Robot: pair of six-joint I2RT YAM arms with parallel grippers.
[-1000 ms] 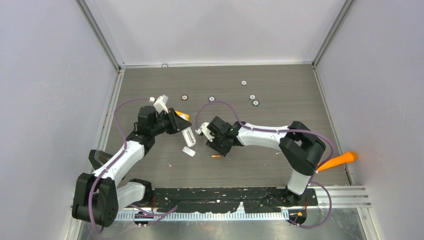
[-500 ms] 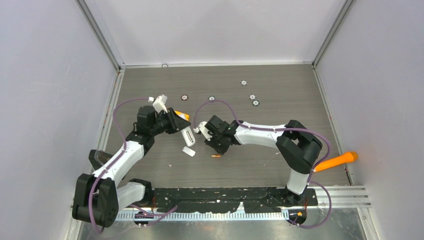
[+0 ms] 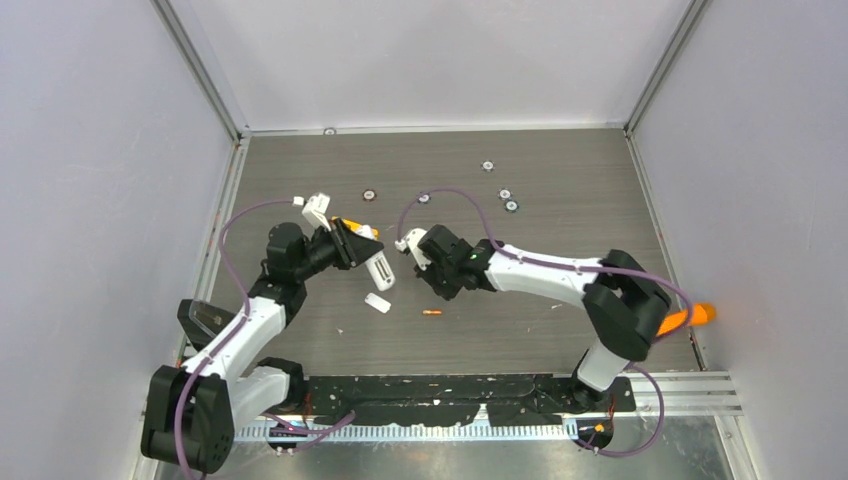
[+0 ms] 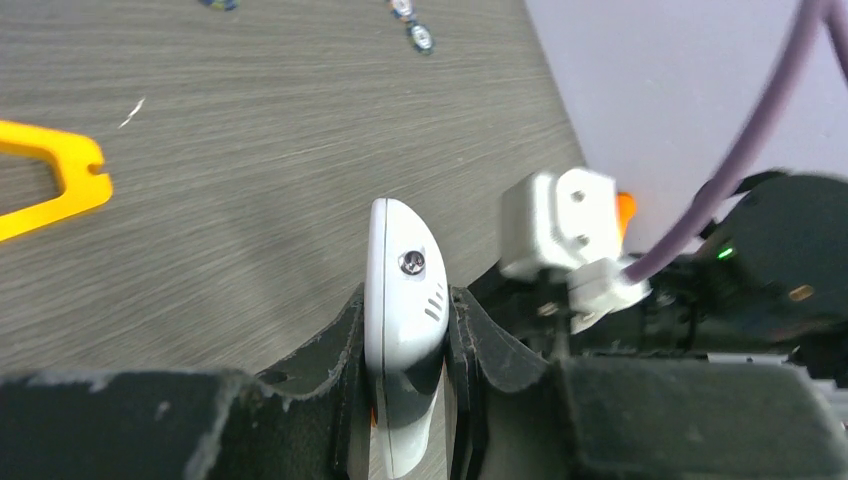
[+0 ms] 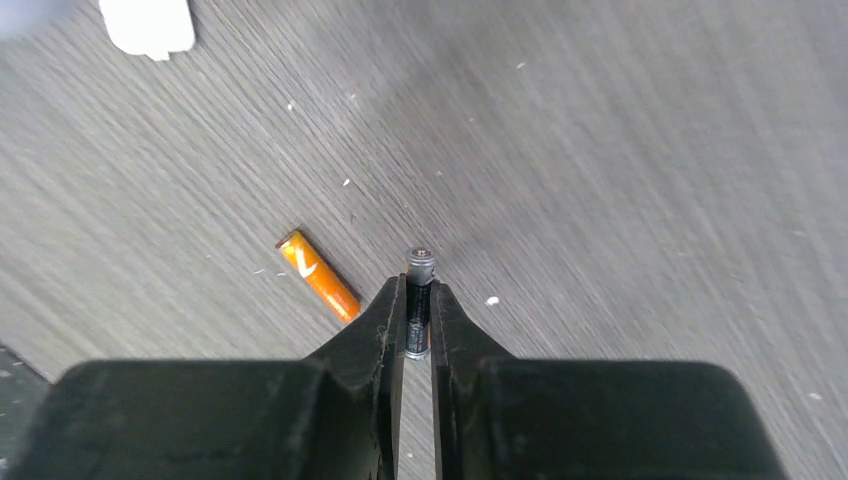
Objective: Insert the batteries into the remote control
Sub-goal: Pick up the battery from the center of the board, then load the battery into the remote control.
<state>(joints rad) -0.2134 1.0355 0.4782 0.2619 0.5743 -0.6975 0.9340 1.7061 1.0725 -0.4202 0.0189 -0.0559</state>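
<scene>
The right gripper (image 5: pixel 418 292) pinches the dark battery (image 5: pixel 420 264) between nearly closed fingers; the orange battery (image 5: pixel 318 276) lies on the table (image 5: pixel 650 150) just beside. The left gripper (image 4: pixel 405 308) clamps the remote control (image 4: pixel 400 265) (seen edge-on). Both arms reach inward, wrists near each other.

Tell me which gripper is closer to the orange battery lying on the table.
Right. The right gripper hangs just beside the orange battery, gripping the dark battery; the left gripper sits farther off, holding the remote control.
</scene>
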